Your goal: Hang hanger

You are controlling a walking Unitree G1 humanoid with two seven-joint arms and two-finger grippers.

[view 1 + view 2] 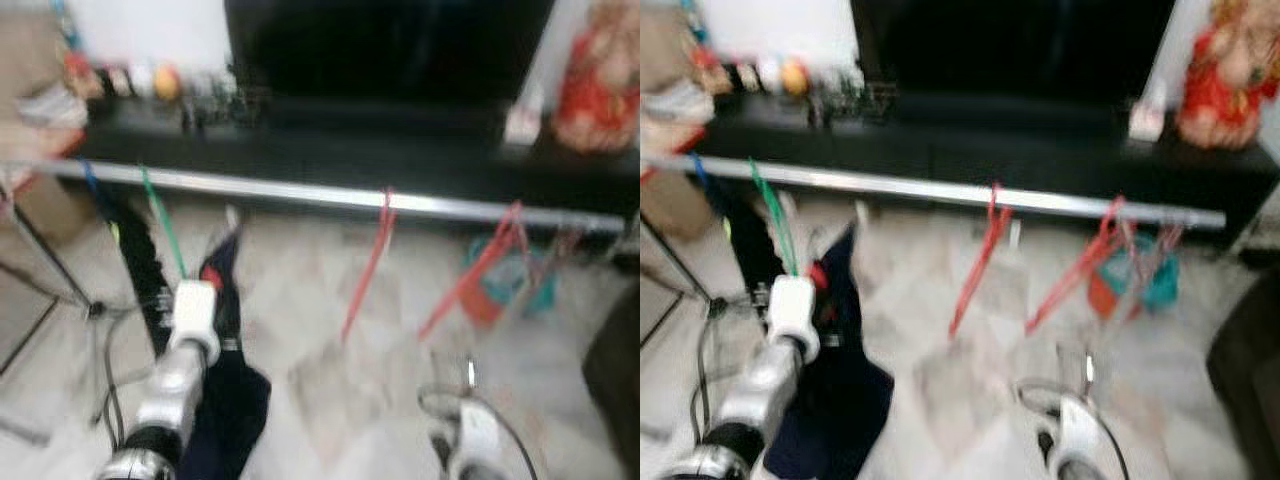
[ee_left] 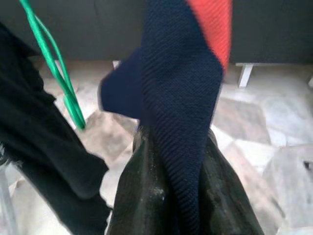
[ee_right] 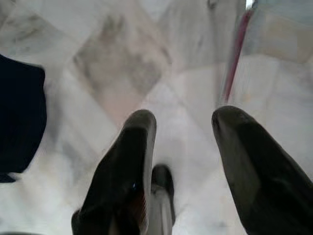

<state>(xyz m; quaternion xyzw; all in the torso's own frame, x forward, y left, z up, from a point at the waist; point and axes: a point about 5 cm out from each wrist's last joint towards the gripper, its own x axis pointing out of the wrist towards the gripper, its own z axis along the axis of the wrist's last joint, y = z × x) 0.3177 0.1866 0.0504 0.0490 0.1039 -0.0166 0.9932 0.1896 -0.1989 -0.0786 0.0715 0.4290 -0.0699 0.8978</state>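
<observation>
1. Two red plastic hangers (image 1: 370, 265) hang from the silver metal rail (image 1: 300, 190); a green plastic hanger (image 1: 162, 222) hangs beside the left gripper (image 2: 176, 147)
2. Left gripper: fingers clamped on dark navy knitted garment (image 2: 181, 98)
3. Right gripper (image 3: 183, 122): fingers spread apart, empty, above the pale marble floor (image 3: 122, 63)

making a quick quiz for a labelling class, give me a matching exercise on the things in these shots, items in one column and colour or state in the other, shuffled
Column 1
1. hanger next to the left arm
2. rail
3. left end effector
4. right end effector

Column 2
A. silver
B. open, nothing between its fingers
C. green
D. shut on the navy garment

Pairs: 1-C, 2-A, 3-D, 4-B
</observation>
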